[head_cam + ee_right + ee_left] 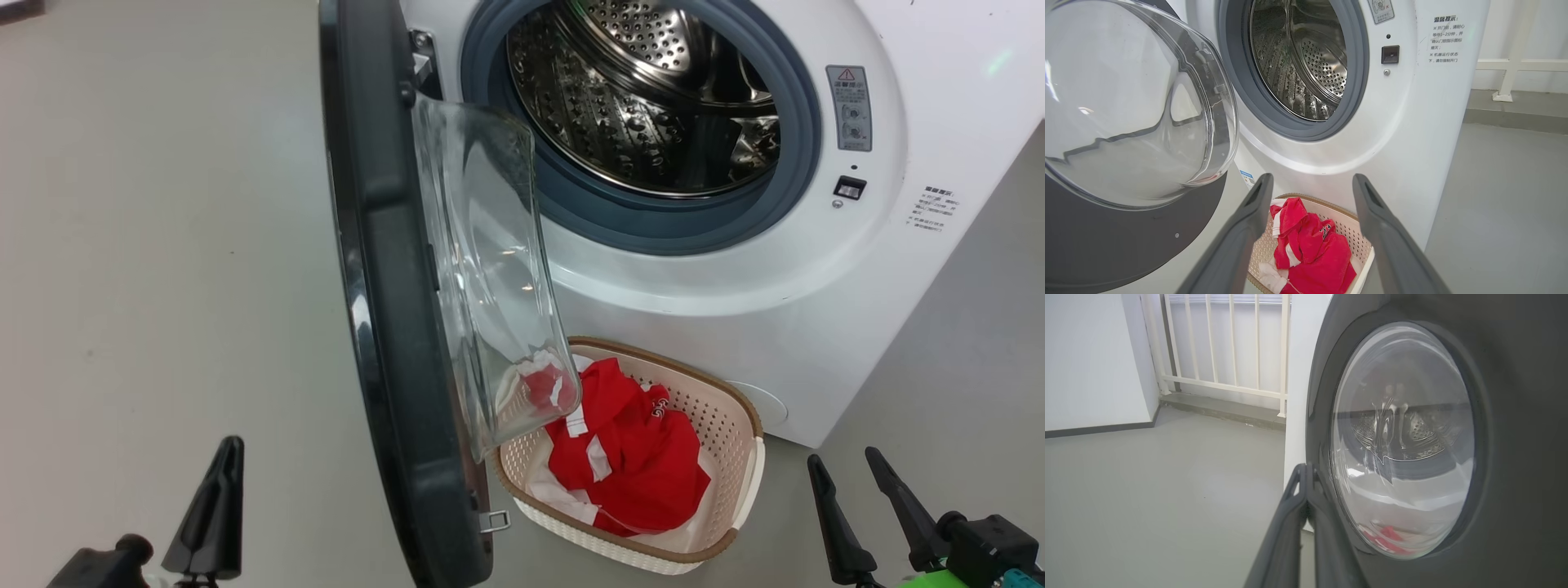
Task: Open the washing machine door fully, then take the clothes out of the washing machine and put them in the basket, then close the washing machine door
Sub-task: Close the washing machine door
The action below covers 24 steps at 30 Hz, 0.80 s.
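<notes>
Your left hand [229, 457] is at the near left, its two dark fingers pressed flat together with nothing between them. In the left wrist view the tips sit just beside the dark outer rim of the washing machine door [384, 245]. You cannot tell from the pictures whether they touch it.

Your right hand [842, 459] is at the near right with its fingers spread wide apart, gripping nothing. In the right wrist view they point toward the basket [739, 400].

The door stands swung out from the washing machine [735, 286] toward you, edge-on, hinged on the left of the opening. Its clear glass bowl [490, 269] bulges to the right. Behind it the grey gasket [804, 139] rings the perforated steel drum [645, 106].

The basket sits on the grey floor [163, 245] just in front of the machine, below the opening and right beside the door's lower edge. The clothes [637, 457] lie heaped inside the basket, red with white bands. Part of the heap shows through the glass bowl.
</notes>
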{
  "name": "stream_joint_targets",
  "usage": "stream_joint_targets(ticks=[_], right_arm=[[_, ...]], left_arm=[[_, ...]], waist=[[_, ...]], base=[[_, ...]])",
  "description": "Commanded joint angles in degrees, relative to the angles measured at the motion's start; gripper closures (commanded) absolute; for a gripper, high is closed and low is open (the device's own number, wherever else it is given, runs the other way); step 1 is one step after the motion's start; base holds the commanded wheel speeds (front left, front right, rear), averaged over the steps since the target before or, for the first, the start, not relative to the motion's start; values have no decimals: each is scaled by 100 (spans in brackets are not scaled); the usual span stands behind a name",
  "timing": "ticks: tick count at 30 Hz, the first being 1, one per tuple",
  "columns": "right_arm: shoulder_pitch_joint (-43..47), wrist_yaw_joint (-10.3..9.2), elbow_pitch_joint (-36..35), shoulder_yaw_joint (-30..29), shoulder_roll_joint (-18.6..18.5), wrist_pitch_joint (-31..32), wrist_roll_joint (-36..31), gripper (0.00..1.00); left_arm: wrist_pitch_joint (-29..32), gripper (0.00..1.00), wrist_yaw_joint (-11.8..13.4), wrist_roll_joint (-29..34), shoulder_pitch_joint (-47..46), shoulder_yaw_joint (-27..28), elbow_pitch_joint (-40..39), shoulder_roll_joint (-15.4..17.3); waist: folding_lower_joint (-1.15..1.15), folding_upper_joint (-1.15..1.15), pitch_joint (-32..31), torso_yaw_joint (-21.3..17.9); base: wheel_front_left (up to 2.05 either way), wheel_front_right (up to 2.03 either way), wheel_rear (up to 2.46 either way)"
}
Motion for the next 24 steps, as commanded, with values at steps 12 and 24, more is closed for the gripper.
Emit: stream_joint_targets(ticks=[12,24], right_arm=[[-132,28,-136,138,-28,-37,-53,0],[-283,28,-185,99,3,-37,-57,0]], left_arm=[[-69,100,-31,-125,-337,-807,-883,598],[-69,100,-31,-14,-687,-1552,-1087,708]], waist=[[0,0,64,-216],[0,0,339,-650]], base=[[0,0,0],[0,0,0]])
